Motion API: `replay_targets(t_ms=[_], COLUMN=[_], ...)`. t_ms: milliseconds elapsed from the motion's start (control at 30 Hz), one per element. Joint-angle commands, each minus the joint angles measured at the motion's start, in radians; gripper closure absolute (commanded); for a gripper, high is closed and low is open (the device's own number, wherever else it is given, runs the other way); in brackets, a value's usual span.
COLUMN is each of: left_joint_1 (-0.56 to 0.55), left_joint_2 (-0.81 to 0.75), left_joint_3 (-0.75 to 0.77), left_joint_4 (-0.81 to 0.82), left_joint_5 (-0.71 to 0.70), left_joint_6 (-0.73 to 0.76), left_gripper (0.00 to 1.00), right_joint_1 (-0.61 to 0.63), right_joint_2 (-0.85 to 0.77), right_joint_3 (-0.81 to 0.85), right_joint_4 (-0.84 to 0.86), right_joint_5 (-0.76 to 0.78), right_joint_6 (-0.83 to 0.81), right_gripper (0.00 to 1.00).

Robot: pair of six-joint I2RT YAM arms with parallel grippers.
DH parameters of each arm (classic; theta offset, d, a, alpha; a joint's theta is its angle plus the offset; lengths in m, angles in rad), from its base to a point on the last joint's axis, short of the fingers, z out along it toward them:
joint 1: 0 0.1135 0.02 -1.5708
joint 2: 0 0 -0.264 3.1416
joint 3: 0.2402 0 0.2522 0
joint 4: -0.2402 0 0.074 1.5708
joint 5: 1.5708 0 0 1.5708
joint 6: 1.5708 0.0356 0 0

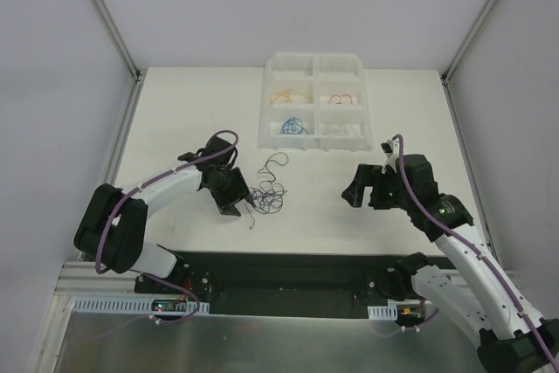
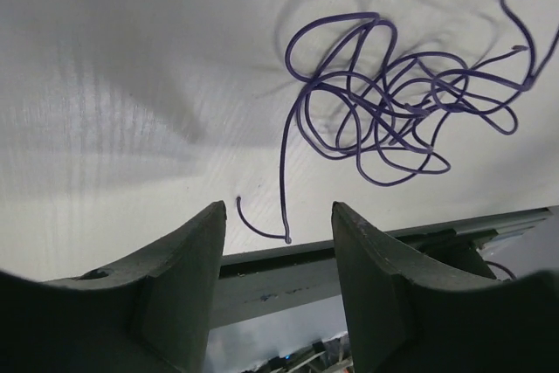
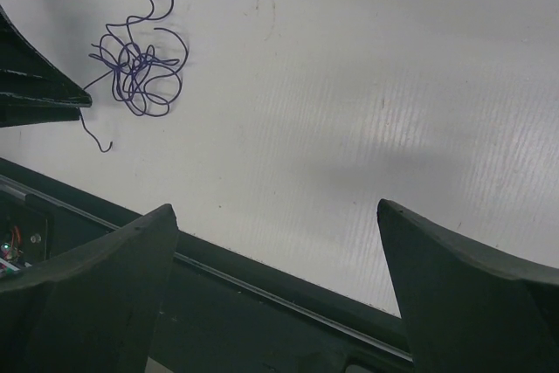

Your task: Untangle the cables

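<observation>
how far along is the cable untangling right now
Done: orange cable, red cable and blue cable lie in separate tray compartments. In hand: nothing gripped; open left claw beside the purple tangle, right claw open, empty. Left: that tangle needs loosening.

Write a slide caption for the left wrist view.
Left gripper, jaws apart, near a tangled purple cable on the white table.

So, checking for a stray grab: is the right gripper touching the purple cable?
Apart. Top view shows bare table between the right gripper and the purple cable.
</observation>
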Motion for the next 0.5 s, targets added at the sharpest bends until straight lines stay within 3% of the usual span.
replay_targets(t_ms=[0, 133, 267, 467], left_joint_1=[-0.018, -0.028, -0.031, -0.082], left_joint_2=[0.049, 0.069, 0.064, -0.06], left_joint_3=[0.019, 0.005, 0.046, 0.204], left_joint_4=[-0.009, 0.036, 0.057, 0.057], left_joint_5=[0.079, 0.116, 0.136, 0.082], left_joint_6=[0.024, 0.002, 0.036, 0.136], left_gripper=[0.51, 0.66, 0.99, 1.0], right_joint_1=[-0.004, -0.004, -0.004, -0.003], right_joint_2=[0.011, 0.02, 0.047, 0.101], right_joint_3=[-0.003, -0.003, -0.001, 0.017], right_joint_4=[0.017, 0.02, 0.032, 0.074], right_joint_5=[-0.02, -0.025, -0.049, -0.13], right_joint_6=[0.017, 0.021, 0.021, 0.002], right_gripper=[0.0, 0.0, 0.0, 0.0])
